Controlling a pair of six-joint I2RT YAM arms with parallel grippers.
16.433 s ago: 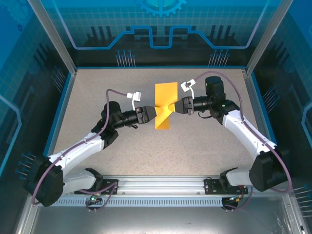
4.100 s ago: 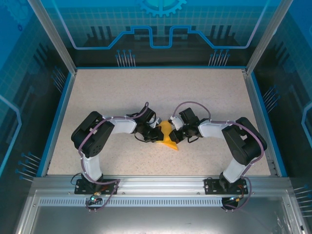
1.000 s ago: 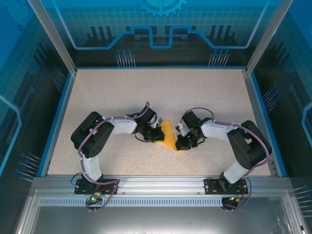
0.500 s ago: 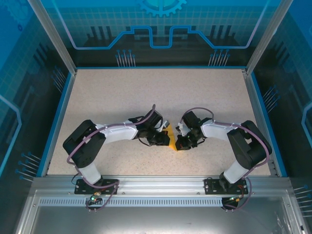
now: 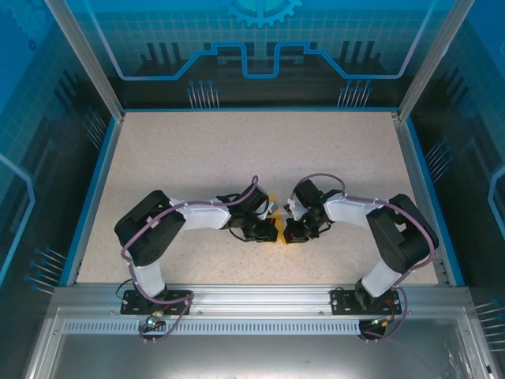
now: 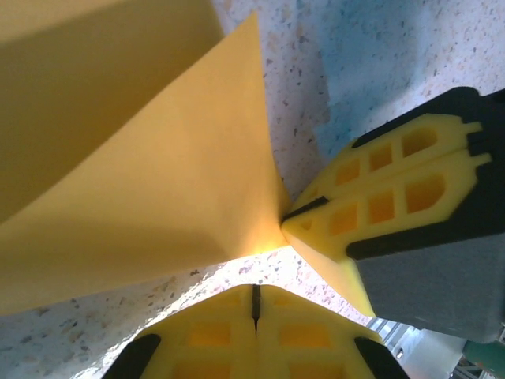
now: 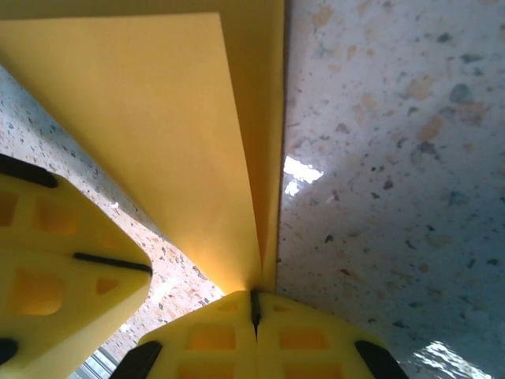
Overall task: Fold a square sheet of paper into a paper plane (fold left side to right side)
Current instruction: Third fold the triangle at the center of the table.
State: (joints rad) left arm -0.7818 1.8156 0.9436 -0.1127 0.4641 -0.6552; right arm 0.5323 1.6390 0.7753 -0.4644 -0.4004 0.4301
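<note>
The right gripper (image 7: 254, 304) has its yellow pads (image 7: 205, 339) pressed together on the narrow tip of the paper plane (image 7: 150, 110) (its folded layers run straight into the seam between them). The left gripper (image 6: 254, 298) is closed pad against pad just beside it, a little short of the paper's edge. The orange-yellow paper fans out low over the speckled table (image 7: 379, 158), between the two wrists in its near middle.

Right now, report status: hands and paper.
Right hand shut on tip of folded paper. Left hand shut beside it, not gripping. Hands crowd each other there.
</note>
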